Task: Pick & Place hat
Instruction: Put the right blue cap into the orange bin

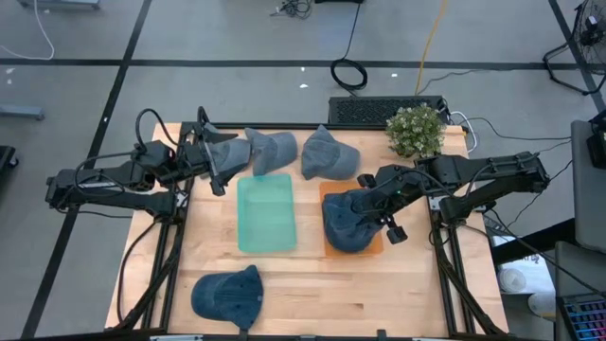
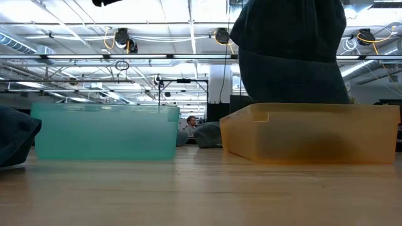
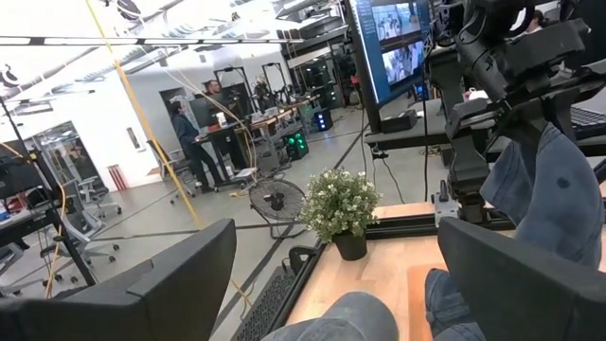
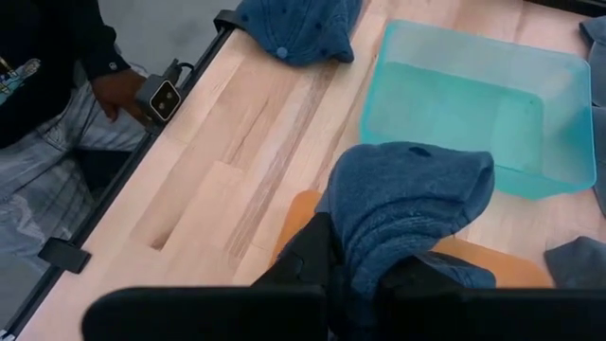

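My right gripper [image 4: 360, 277] is shut on a dark blue hat [image 1: 348, 220] that hangs over the orange tray [image 1: 376, 246]. In the low view the hat [image 2: 292, 56] reaches down behind the tray's rim [image 2: 308, 110]. A teal tray [image 1: 266, 213] lies left of the orange one. Two more blue hats [image 1: 270, 149] [image 1: 327, 154] lie along the far edge, and another [image 1: 230, 296] lies at the near edge. My left gripper [image 1: 220, 156] hovers open at the far left, level, with a hat [image 3: 341, 320] just below its fingers. My right gripper pinches a bunched fold of the hat's crown [image 4: 365, 248] between its two fingers. The fingers slant down from the table's right side. The hat hangs below them, its lower part inside the orange tray's rim; the tray wall hides whether it rests on the tray floor.
A potted plant [image 1: 416, 130] stands at the far right corner, beside a keyboard [image 1: 365, 111] beyond the table. A seated person [image 4: 57, 104] is at the near edge. Bare wood [image 1: 379, 294] lies at the near right.
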